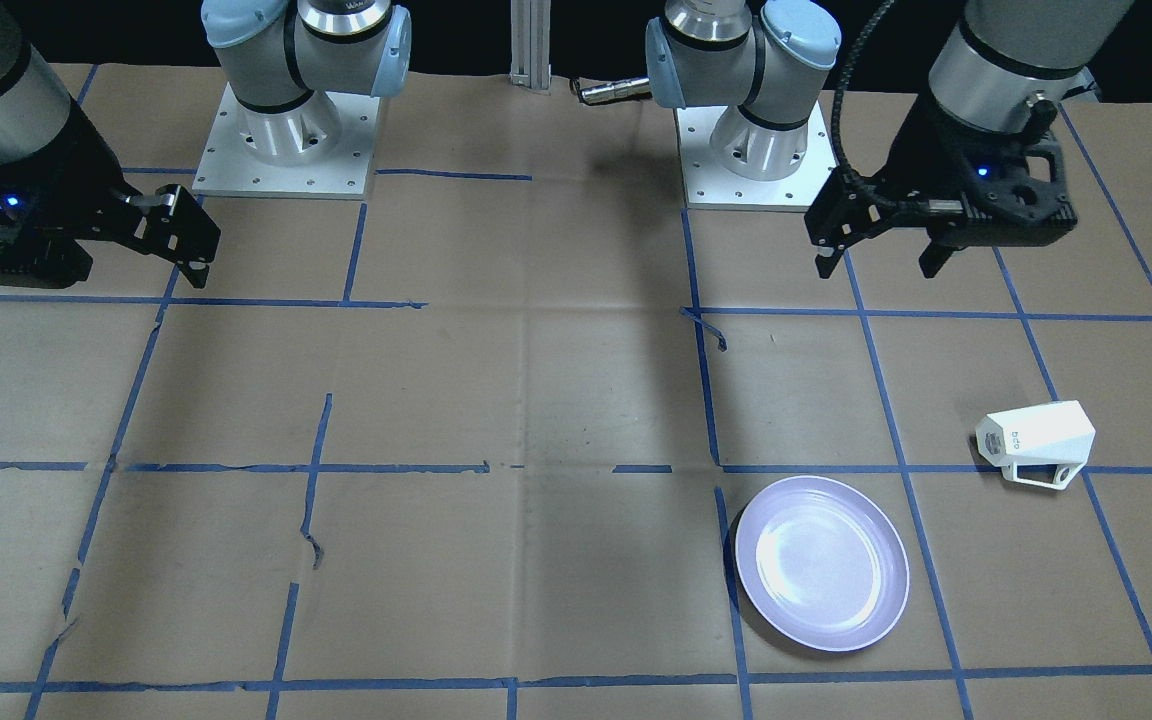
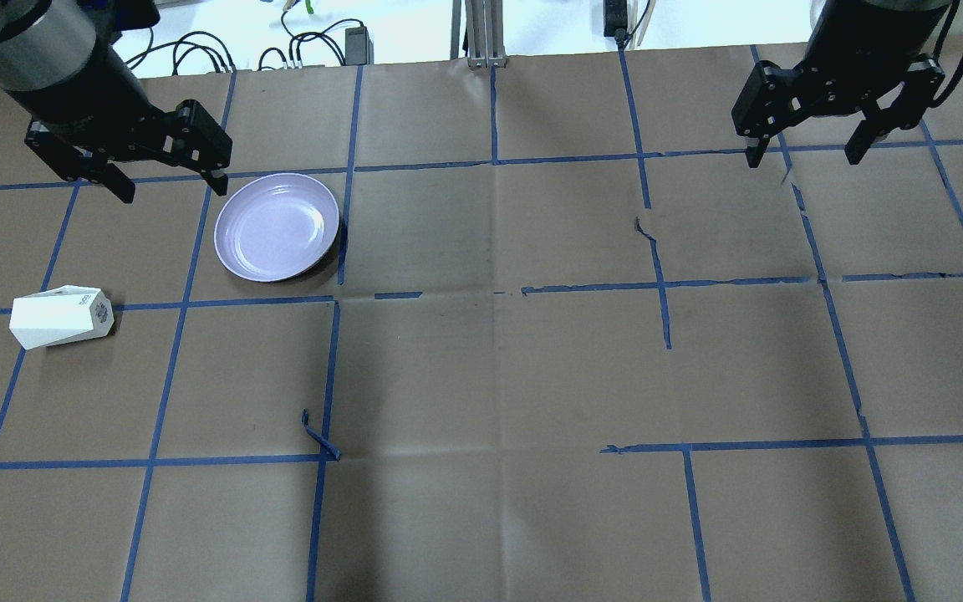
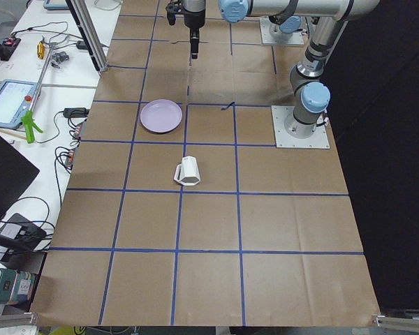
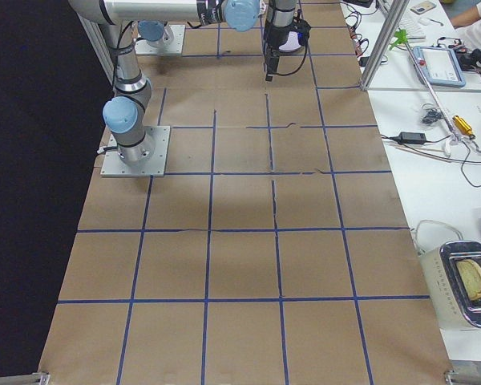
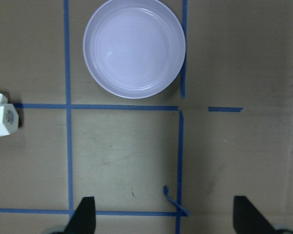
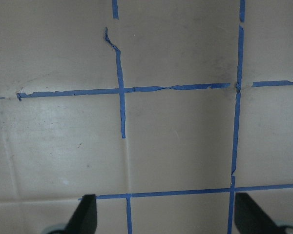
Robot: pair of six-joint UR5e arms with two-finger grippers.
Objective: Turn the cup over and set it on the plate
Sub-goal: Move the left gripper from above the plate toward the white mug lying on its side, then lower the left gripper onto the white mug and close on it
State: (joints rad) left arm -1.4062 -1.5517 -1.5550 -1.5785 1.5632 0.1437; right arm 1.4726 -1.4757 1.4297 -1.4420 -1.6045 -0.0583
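Nothing is grasped yet: the faceted white mug [image 2: 62, 316] lies sideways on the worktop [image 2: 490, 376], apart from the lavender plate [image 2: 277, 227]. The left gripper [image 2: 172, 191] and right gripper [image 2: 802, 159] are held with jaws spread. A left-arm descent onto the mug seems called for.

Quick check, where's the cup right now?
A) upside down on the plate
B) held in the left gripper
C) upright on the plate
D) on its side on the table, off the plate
D: the cup lies on its side on the table, apart from the empty plate, and the left gripper hangs open, away from it.
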